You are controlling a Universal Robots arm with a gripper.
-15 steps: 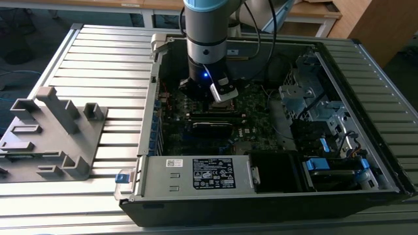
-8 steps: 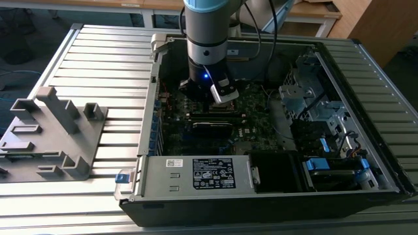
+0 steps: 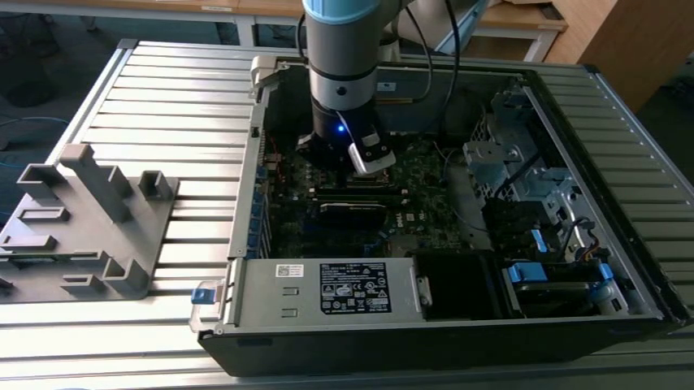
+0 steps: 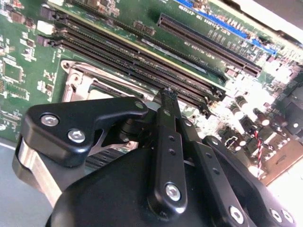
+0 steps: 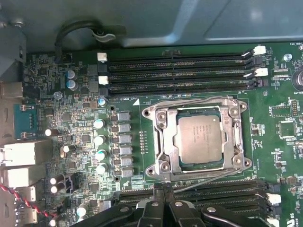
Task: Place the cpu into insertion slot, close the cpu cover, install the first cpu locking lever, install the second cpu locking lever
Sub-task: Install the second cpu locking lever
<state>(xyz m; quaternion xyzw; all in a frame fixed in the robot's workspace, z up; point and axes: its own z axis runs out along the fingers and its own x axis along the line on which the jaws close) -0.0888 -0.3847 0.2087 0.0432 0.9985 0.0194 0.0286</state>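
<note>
1. Since the small flat square cpu with its silver-grey metal top (image 5: 199, 139) is already seated in the square dark insertion slot with a silvery rim (image 5: 159, 142), and the thin silvery frame of the cpu cover (image 5: 198, 107) is lying down around it, the step in hand is judged to be a locking lever.
2. A thin wire lever (image 5: 208, 181) is seen slanting along the socket's near edge; it is best pressed down steadily and guided sideways under its catch, so that the green motherboard (image 5: 71, 118) is not scraped.
3. The black hand (image 5: 164, 188) is held just beside that edge, its fingertips drawn together to a narrow point, with nothing visibly gripped.
4. In the exterior view the hand (image 3: 363, 158) is lowered inside the open black computer case (image 3: 434, 341) on the slatted metal desk (image 3: 162, 89).
</note>
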